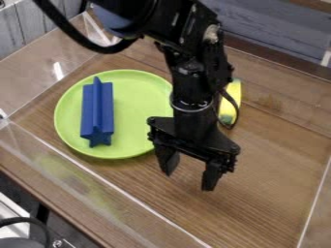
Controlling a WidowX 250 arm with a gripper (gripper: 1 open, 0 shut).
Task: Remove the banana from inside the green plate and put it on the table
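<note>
From the one camera view, looking down across my workspace, I see the arm reaching in from the top of the picture and pointing its gripper [195, 175] straight down at the table [278, 145]. The two fingers [168, 163] stand spread wide with nothing between them; the tips hang just above or on the wood, and I cannot tell which.

The banana [230, 102] lies on the table just right of the arm's black column, which hides most of it. Only a short yellow strip shows, with a darker tip at its lower end. It sits outside the plate [135, 97], beside the rim on the right. I judge the spread fingers and the banana resting on wood to mean the banana's move is done, though the gripper now stands nearer the camera than the banana and apart from it.

The plate is large, round and lime green, left of the arm, flat on the table. Inside it lies one thing: a long blue block [97, 108] with a groove along its length, set toward the plate's left half and running from far to near. No banana is in the plate. Clear walls [39, 155] border the table.
</note>
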